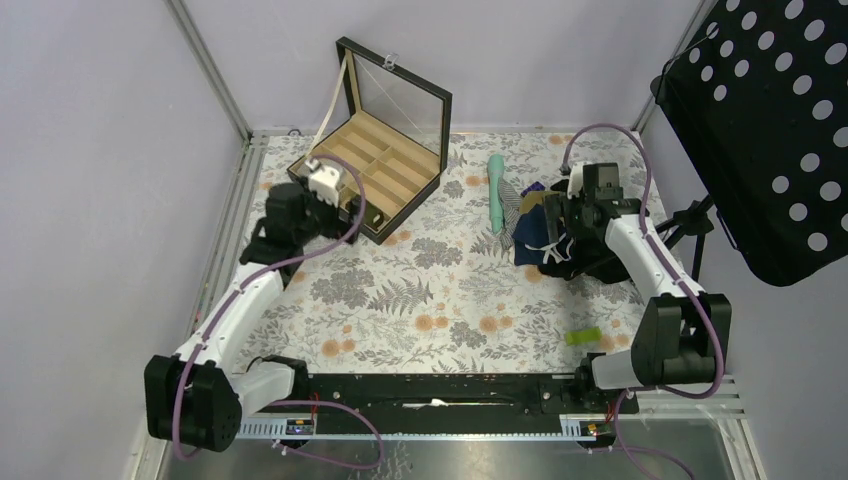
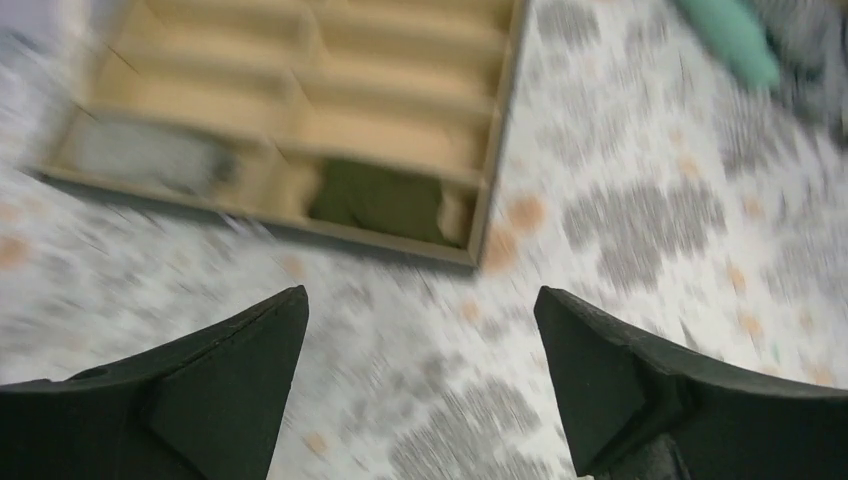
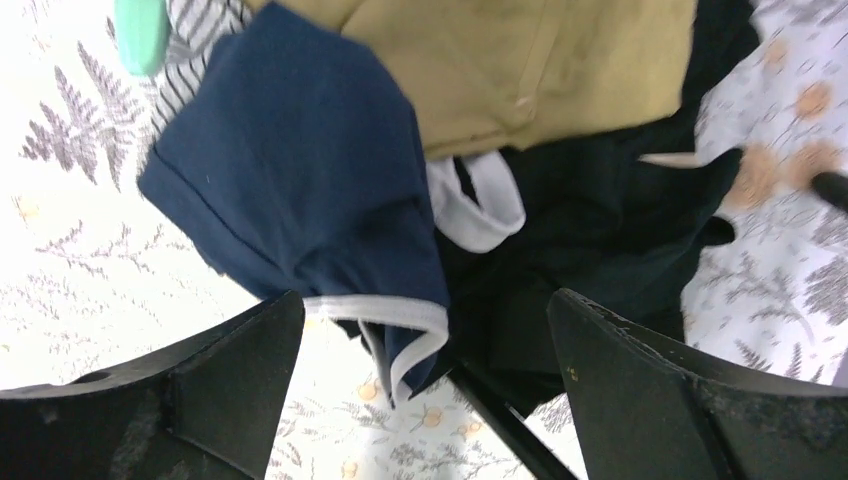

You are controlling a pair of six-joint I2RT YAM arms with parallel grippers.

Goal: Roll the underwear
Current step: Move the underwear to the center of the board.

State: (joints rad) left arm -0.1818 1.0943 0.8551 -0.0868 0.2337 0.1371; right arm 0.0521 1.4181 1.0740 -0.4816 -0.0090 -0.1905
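Observation:
The underwear (image 3: 290,170) is dark navy with a white waistband edge and lies crumpled at the left of a clothes pile on the right side of the table (image 1: 533,237). Its white-edged hem hangs between the tips of my right gripper (image 3: 425,320). That gripper hovers just above the pile (image 1: 560,225), jaws wide open, holding nothing. My left gripper (image 2: 420,310) is open and empty over the floral cloth just in front of the wooden box (image 2: 300,110), on the table's left (image 1: 335,205). The left wrist view is motion-blurred.
A tan garment (image 3: 540,60) and a black garment (image 3: 600,220) overlap the underwear's right side. A teal item (image 1: 496,190) and striped cloth (image 3: 195,60) lie behind it. The open divided box (image 1: 375,170) holds a dark green roll (image 2: 375,200). A small green object (image 1: 582,337) lies near the right base.

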